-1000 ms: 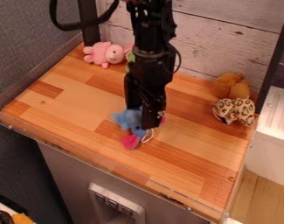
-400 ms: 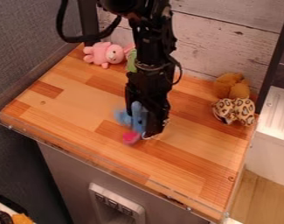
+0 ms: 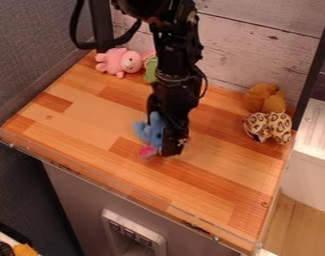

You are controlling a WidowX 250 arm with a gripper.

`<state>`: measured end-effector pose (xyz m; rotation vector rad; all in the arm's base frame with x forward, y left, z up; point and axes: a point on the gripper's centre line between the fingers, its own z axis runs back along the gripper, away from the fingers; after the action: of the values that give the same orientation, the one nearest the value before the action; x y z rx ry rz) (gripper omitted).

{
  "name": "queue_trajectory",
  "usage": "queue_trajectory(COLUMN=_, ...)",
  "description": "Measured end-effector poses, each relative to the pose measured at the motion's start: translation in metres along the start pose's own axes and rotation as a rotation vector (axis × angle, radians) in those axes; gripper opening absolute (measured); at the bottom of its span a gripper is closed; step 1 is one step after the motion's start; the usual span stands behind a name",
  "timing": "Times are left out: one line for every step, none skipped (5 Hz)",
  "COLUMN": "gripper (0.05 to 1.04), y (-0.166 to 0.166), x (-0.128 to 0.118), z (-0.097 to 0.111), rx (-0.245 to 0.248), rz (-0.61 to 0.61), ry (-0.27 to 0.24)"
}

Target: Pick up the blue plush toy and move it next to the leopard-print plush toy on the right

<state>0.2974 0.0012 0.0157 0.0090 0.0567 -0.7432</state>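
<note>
Low over the middle of the wooden surface hangs the black gripper (image 3: 165, 139), pointing down and shut on a blue plush toy (image 3: 150, 131). The toy's blue body shows at the gripper's left side, and its pink part (image 3: 147, 151) sticks out below, near the fingertips. Part of the toy is hidden behind the gripper. Whether the toy touches the wood cannot be told.
At the back left lies a pink plush (image 3: 119, 62), with a green plush (image 3: 150, 69) beside it, partly behind the arm. A brown plush (image 3: 265, 97) and a leopard-spotted plush (image 3: 267, 126) sit at the right. A clear rim (image 3: 111, 186) edges the wooden surface (image 3: 78, 117).
The blue plush has shifted up in the view and turned somewhat along with the gripper. Its pink part now sits higher. The upper arm has come lower, and more of the green plush shows.
</note>
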Motion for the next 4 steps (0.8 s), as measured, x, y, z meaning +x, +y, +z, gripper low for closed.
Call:
queue_trajectory(gripper=0.997, y=0.002, x=0.0014, z=-0.001, rx=0.004, rz=-0.021, ry=0.001)
queue_trajectory(gripper=0.997, y=0.0034, x=0.0027, z=-0.002, rx=0.004, rz=0.005, ry=0.003)
queue_trajectory(gripper=0.997, y=0.0056, x=0.0048, z=-0.0008, rx=0.006, rz=0.08, ry=0.003)
queue_trajectory(gripper=0.997, y=0.0012, x=0.0005, z=-0.0028, rx=-0.003, rz=0.146, ry=0.009)
